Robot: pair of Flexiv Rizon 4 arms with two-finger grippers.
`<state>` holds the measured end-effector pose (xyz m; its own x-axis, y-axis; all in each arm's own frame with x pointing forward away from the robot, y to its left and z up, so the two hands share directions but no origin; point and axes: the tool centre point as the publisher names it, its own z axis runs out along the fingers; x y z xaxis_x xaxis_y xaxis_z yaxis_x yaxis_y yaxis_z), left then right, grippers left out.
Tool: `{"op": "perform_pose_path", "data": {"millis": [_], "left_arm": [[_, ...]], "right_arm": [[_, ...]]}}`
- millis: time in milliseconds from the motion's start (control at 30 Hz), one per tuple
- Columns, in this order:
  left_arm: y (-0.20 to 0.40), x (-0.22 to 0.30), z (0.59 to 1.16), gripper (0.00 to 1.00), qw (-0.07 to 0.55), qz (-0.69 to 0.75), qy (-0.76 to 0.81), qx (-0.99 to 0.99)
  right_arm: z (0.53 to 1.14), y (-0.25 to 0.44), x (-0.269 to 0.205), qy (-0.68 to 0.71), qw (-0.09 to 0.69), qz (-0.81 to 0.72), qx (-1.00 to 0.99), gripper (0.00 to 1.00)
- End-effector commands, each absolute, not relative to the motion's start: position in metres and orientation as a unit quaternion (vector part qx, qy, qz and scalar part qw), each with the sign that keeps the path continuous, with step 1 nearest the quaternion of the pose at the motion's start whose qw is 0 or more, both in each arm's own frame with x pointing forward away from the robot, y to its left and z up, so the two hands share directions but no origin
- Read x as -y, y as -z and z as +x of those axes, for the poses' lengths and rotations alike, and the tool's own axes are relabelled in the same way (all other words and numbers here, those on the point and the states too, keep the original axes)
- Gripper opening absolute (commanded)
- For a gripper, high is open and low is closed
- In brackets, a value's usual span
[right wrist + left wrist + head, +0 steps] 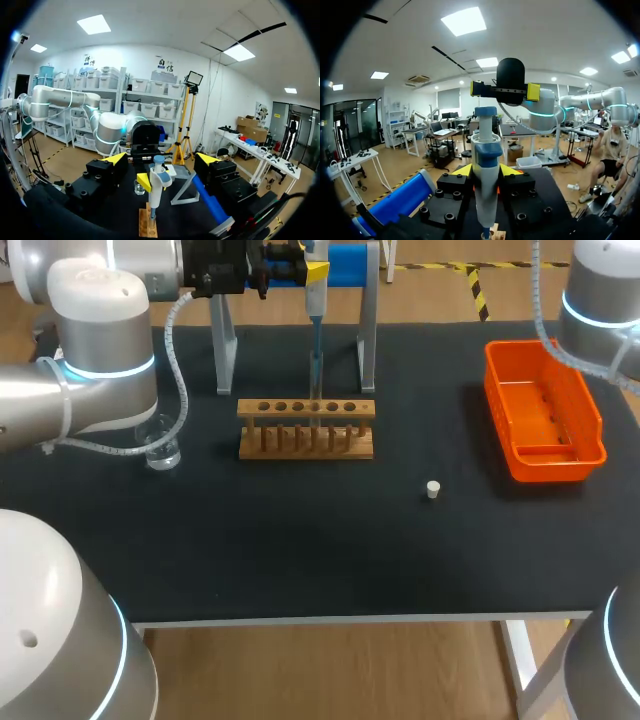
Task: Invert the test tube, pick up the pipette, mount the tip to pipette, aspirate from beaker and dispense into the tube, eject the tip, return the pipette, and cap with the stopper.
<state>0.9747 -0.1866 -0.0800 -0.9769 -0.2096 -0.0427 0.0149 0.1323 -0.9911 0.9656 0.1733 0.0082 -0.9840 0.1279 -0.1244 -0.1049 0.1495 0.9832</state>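
Note:
My left gripper (312,275) is shut on the blue-and-white pipette (315,310), holding it upright above the wooden tube rack (306,428). The pipette's tip (315,380) reaches down to a rack hole right of the middle, where a clear test tube is faintly visible. In the left wrist view the pipette (485,160) stands between the yellow fingertips (464,170). My right gripper (161,160) is open, well back from the pipette (156,187) and rack (148,223). It is out of the head view. The white stopper (433,489) lies on the mat. The glass beaker (162,452) stands left of the rack.
An orange tray (590,425) sits at the right side of the table. A metal pipette stand (368,330) with a blue bar rises behind the rack. My left arm's elbow (100,360) hangs over the beaker's side.

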Motion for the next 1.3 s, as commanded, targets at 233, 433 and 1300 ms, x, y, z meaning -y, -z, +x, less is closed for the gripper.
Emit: {"op": "perform_pose_path", "data": {"millis": [233, 433, 1300], "left_arm": [[0.081, 0.187, 0.974, 0.0, 0.088, -0.066, 0.657, -0.745], [0.081, 0.187, 0.974, 0.0, 0.088, -0.066, 0.657, -0.745], [0.081, 0.187, 0.974, 0.0, 0.088, -0.066, 0.657, -0.745]], "right_arm": [[0.972, -0.013, -0.198, -0.666, 0.073, 0.003, -0.742, 0.0], [0.97, -0.012, -0.209, -0.675, 0.061, 0.002, -0.735, 0.0], [0.98, 0.002, -0.243, -0.681, 0.024, -0.005, -0.731, 0.0]]}}
